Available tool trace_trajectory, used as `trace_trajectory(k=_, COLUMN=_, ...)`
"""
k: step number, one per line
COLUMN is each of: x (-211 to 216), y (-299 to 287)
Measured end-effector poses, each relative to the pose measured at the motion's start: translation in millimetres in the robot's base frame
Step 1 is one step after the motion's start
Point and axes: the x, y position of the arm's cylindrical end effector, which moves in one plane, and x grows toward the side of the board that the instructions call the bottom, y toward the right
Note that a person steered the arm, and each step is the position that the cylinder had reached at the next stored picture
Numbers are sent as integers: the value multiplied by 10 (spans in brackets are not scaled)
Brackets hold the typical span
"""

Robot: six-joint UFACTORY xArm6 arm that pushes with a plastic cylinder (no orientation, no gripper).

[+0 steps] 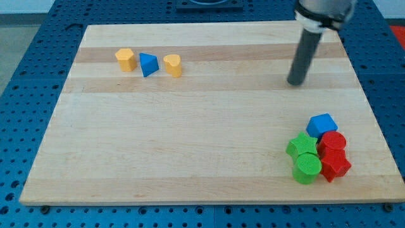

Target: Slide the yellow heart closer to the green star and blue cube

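The yellow heart (173, 64) lies near the view's top left, rightmost in a row with a blue triangle block (148, 64) and a yellow hexagon block (126, 59). The green star (301, 146) and the blue cube (322, 123) sit in a cluster at the view's bottom right. My tip (295, 82) rests on the board at the view's upper right, above the cluster and far to the right of the yellow heart. It touches no block.
The cluster also holds a green cylinder (307, 168), a red cylinder (332, 142) and a red star (335, 166). The wooden board (190, 139) lies on a blue perforated table (25, 76); the cluster is near the board's right and bottom edges.
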Motion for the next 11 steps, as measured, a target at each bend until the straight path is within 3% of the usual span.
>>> trace_trajectory(k=2, x=-699, y=-1288)
trace_trajectory(k=3, x=-593, y=-2161)
trace_trajectory(k=5, x=359, y=-2337)
trace_trajectory(k=6, x=616, y=-2339)
trace_trajectory(k=8, x=161, y=-2917)
trace_trajectory(k=9, x=185, y=-3487)
trace_trajectory(k=10, x=477, y=-3411)
trace_trajectory(k=11, x=736, y=-2728)
